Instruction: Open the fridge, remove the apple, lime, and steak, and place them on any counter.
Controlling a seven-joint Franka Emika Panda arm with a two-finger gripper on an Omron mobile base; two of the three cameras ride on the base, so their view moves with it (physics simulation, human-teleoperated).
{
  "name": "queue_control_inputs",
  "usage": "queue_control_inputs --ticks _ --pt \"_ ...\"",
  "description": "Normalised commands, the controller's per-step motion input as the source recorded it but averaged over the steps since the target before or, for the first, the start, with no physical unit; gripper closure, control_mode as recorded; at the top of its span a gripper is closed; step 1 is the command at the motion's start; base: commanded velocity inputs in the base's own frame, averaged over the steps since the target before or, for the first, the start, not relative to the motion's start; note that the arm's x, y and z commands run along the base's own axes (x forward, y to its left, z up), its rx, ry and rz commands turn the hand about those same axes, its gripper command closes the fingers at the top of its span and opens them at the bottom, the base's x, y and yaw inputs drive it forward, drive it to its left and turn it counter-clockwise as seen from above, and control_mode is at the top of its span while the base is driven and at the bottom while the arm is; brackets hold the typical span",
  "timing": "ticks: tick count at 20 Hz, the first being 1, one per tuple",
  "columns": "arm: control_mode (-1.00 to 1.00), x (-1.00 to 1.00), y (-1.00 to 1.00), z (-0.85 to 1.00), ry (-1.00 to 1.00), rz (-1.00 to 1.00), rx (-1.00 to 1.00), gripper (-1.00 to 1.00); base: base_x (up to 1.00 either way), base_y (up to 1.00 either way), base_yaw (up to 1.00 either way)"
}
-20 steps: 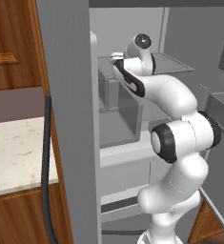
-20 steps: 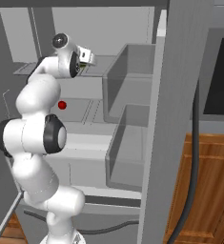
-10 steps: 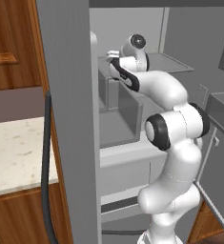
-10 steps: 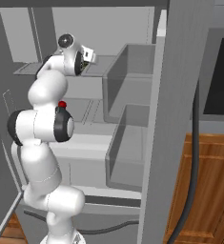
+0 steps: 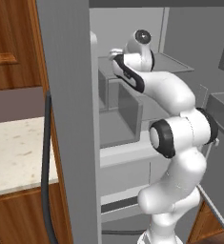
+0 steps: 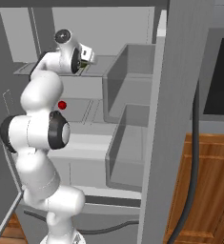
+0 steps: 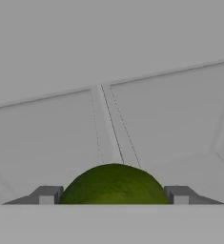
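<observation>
Inside the open fridge, an apple sits on a lower shelf at left while the gripper reaches over the upper shelf, fingers flanking the lime; whether they grip it cannot be told.

Kitchen: open fridge, stone counter, wood cabinets.

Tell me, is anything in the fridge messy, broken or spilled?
Nothing stands out. The fridge is open, its shelves look tidy, and no spill shows. The apple sits on a shelf, and the lime lies between the tips of the gripper.
</observation>
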Motion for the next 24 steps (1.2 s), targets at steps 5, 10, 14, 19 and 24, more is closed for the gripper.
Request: queue_control_inputs --ticks 5,10,14,19,24 --pt "-1.00 -1.00 -0.62 0.12 -0.30 0.00 0.13 1.00 0.00 0.00 0.00" --pt "-1.00 -1.00 -0.34 0.42 -0.02 0.00 0.00 1.00 0.00 0.00 0.00" --pt "-1.00 -1.00 -0.03 0.13 0.17 0.00 -0.04 1.00 0.00 0.00 0.00" --pt "-1.00 -1.00 0.00 -0.41 0.32 0.02 -0.08 1.00 0.00 0.00 0.00" --pt "-1.00 -0.88 0.00 -0.78 0.40 0.07 -0.14 1.00 0.00 0.00 0.00"
